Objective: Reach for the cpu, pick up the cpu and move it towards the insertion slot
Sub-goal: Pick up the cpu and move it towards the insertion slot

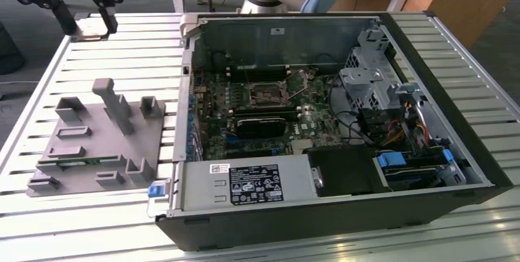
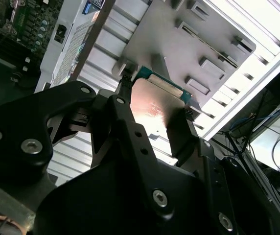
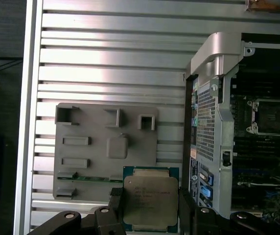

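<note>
The tool (image 3: 151, 208) is clamped on the cpu (image 3: 151, 201): in the first wrist view its 2 black fingers (image 3: 116, 203) press against opposite edges of the chip near the lower middle of the frame, and the chip hangs clear above the tabletop (image 3: 110, 49). In the second wrist view the same chip (image 2: 152, 105) sits between the dark finger links at frame centre, its metal face catching a warm glow.

The chip is a flat square, with a dull silver lid set on a green board that shows as a thin border all round. Being square, it has no long axis to speak of; its edges run roughly parallel to the case wall.

The relation that matters is chip to insertion slot (image 3: 272, 116). In the first wrist view the socket lies toward the right edge of the frame, higher than the chip, inside the open computer case (image 3: 218, 63), with the perforated case wall standing between them. It is a dark square ringed by a silvery frame.

Below the chip lies a grey moulded fixture tray (image 3: 81, 171), matte, with rectangular pockets and upright posts. The tabletop is ribbed, bright aluminium slats.
</note>
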`<act>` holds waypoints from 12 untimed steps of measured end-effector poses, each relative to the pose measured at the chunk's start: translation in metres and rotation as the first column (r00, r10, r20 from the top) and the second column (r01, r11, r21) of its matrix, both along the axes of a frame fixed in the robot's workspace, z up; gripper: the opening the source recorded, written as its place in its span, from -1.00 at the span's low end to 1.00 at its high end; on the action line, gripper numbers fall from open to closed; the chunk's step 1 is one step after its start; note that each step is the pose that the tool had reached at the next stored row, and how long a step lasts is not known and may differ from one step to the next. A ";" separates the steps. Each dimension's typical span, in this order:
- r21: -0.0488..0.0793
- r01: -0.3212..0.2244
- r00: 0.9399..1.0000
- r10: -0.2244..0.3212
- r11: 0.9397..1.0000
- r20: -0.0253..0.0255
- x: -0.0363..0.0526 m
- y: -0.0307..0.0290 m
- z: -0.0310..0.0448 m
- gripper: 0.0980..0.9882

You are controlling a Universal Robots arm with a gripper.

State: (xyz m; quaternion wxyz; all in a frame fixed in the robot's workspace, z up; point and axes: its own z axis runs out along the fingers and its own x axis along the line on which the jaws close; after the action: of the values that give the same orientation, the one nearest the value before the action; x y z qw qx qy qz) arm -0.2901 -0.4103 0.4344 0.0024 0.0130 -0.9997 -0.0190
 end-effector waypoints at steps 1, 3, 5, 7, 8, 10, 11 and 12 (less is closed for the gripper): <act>0.000 0.000 1.000 0.000 1.000 0.000 0.0011 0.0000 0.0000 0.00; 0.000 0.000 1.000 0.000 1.000 0.000 0.0032 0.0000 0.0000 0.00; 0.000 0.000 1.000 0.000 1.000 0.000 0.0055 0.0000 0.0000 0.00; 0.000 0.000 1.000 0.000 1.000 0.000 0.0077 0.0000 0.0000 0.00; 0.000 0.000 1.000 0.000 1.000 0.000 0.0089 0.0000 0.0000 0.00; 0.000 0.000 1.000 0.000 1.000 0.000 0.0113 0.0000 0.0000 0.00; 0.000 0.000 1.000 0.000 1.000 0.000 0.0125 0.0000 0.0000 0.00; 0.000 0.000 1.000 0.000 1.000 0.000 0.0137 0.0000 0.0000 0.00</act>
State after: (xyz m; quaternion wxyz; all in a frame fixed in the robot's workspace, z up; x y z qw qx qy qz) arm -0.2764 -0.4103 0.4344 0.0024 0.0130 -0.9997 -0.0190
